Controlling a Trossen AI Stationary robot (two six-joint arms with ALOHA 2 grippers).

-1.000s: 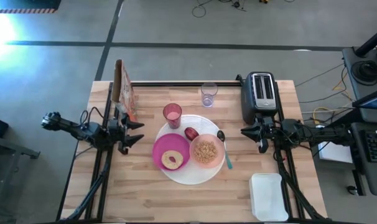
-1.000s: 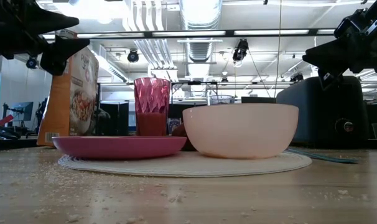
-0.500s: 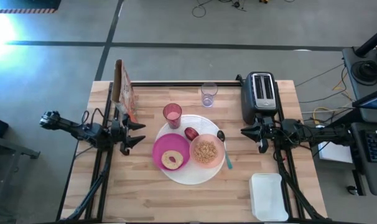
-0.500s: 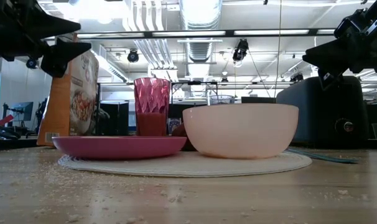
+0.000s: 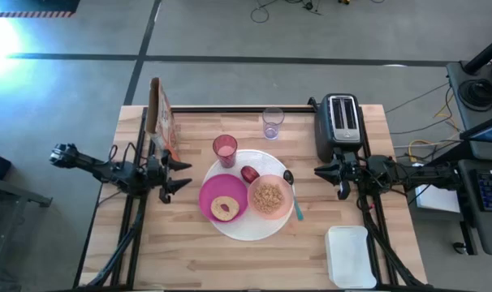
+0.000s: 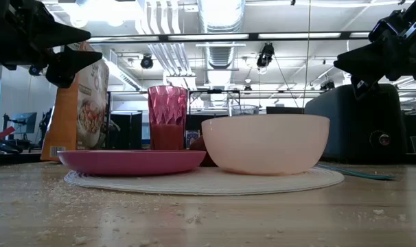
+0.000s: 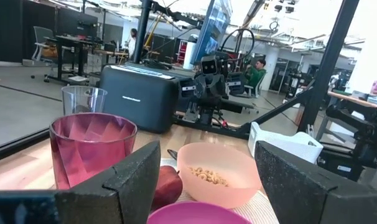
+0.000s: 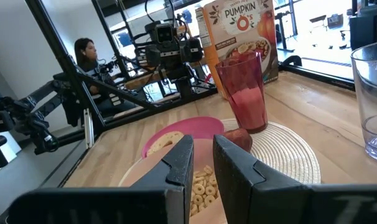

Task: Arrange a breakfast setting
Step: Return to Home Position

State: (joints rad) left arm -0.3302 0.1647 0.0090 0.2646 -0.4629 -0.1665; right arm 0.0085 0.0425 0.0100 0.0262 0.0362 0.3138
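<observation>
The white plate (image 5: 248, 229) lies mid-table. On it sit the magenta plate (image 5: 209, 195) with the round bread (image 5: 223, 208) in it, the peach bowl (image 5: 269, 197) holding cereal, and the red fruit (image 5: 249, 173). The pink tumbler (image 5: 225, 149) stands at the white plate's far rim, and the teal-handled spoon (image 5: 295, 199) lies at its right rim. The clear cup (image 5: 272, 122) stands farther back. My left gripper (image 5: 186, 173) hangs open left of the plate, above the table. My right gripper (image 5: 317, 171) hangs right of the plate, its fingers (image 8: 179, 165) nearly together, holding nothing.
A cereal box (image 5: 161, 120) stands upright at the far left, just behind my left gripper. The black-and-silver toaster (image 5: 340, 126) stands at the far right, behind my right gripper. A white tub (image 5: 348, 255) sits at the near right corner. Crumbs dot the near tabletop (image 6: 125, 213).
My left gripper has come down a little, staying open. The right arm and everything on the table have kept still.
</observation>
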